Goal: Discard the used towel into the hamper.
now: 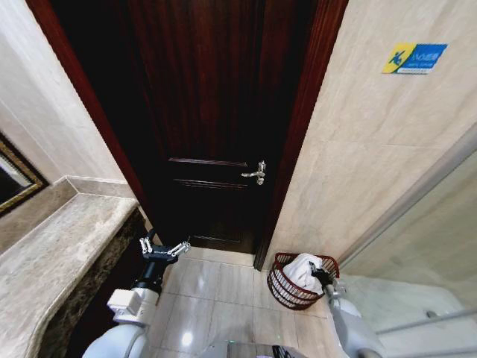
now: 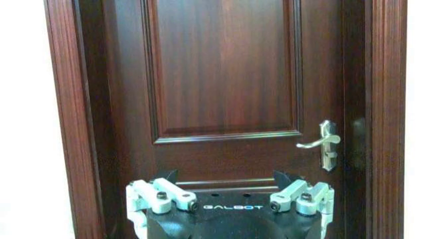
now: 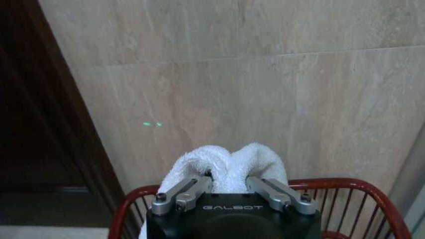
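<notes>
Door [image 1: 216, 127] dark wood, shut, handle [image 1: 255, 172] on its right side. Table [image 1: 52, 261] of marble left of door, well apart from hamper.

Hamper [image 1: 287, 287] on tiled floor just right of door frame, against the wall. Red-brown wire, openwork, tapering downward; rim bowed round toward the robot.

Towel [image 1: 302, 270] white, thick terry, bunched into two humps above hamper rim, lower part hanging inside hamper.

Right tool [image 3: 229, 191] over hamper mouth, fingers [image 3: 180, 195] closed narrow on towel folds; towel held, not yet released.

Left tool [image 1: 165, 250] left of hamper, in front of door, raised and idle, spread wide, holding nothing.

Risks, as judged:
- Terry loops likely to snag on finger edges on opening; towel could lift out with the tool.
- Bunched towel sitting high; could drape over rim or slide to floor if dropped near hamper's edge.
- Light wire hamper liable to tip or shift if tool presses on rim.
</notes>
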Motion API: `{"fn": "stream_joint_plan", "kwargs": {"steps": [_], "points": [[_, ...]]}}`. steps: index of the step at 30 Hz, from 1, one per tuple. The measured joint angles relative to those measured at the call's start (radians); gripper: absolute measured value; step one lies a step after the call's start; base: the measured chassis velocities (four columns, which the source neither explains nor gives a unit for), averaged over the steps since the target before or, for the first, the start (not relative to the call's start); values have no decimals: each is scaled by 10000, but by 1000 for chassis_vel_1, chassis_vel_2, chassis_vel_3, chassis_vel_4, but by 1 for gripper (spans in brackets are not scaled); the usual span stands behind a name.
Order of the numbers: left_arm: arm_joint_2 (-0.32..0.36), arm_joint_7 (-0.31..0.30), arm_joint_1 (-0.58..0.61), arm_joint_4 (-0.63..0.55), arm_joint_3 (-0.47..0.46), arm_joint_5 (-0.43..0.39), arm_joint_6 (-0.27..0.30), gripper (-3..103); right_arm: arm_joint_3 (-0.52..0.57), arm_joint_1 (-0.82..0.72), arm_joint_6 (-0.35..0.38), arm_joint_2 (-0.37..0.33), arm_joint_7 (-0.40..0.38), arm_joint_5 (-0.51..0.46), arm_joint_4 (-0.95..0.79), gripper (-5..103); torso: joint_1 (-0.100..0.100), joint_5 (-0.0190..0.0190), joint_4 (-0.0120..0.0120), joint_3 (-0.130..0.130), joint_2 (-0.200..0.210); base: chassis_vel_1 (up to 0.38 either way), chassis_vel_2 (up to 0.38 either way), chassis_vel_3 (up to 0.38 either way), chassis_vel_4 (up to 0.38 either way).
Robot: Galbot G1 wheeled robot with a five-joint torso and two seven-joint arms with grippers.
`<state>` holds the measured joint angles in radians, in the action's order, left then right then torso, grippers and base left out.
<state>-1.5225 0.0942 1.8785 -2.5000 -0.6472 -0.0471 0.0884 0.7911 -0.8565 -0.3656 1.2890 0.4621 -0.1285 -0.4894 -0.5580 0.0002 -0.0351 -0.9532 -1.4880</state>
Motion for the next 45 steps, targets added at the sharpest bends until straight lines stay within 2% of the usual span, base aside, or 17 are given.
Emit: {"fn": "stream_joint_plan", "kwargs": {"steps": [5,7,14,28,31,34,37,39,45], "points": [[0,0,0,0,0,0,0,93,0,227,-169,105,-576,295,116,11,-1,0,-4,0,0,0,0,0,0],[0,0,0,0,0,1,0,93,-2,186,-10,154,-749,446,2,11,0,-1,-3,0,0,0,0,0,0],[0,0,0,0,0,0,0,93,-34,-70,483,74,-711,662,-98,11,0,-2,1,0,0,0,0,0,0],[0,0,0,0,0,0,0,93,-52,-484,149,200,-751,497,-252,11,-2,-8,-2,0,0,-91,86,93,-98],[0,0,-2,0,0,0,0,93,-44,-653,179,203,-726,471,-384,11,-11,0,-4,-2,2,-185,206,185,-162],[1,0,-2,0,0,0,1,93,-32,-870,435,128,-691,521,-441,11,-16,-1,2,-4,4,-139,131,76,-117],[-1,0,0,0,0,0,0,93,-21,-1012,750,40,-596,682,-500,11,-6,-1,-7,-1,3,-18,19,33,0],[0,0,0,0,0,0,0,93,13,-1071,970,4,-550,894,-435,11,4,1,5,0,1,12,-25,1,28],[0,0,2,0,0,0,0,93,95,-565,1479,-19,-552,1359,76,11,9,-2,0,3,-3,24,-41,-43,31]]}}
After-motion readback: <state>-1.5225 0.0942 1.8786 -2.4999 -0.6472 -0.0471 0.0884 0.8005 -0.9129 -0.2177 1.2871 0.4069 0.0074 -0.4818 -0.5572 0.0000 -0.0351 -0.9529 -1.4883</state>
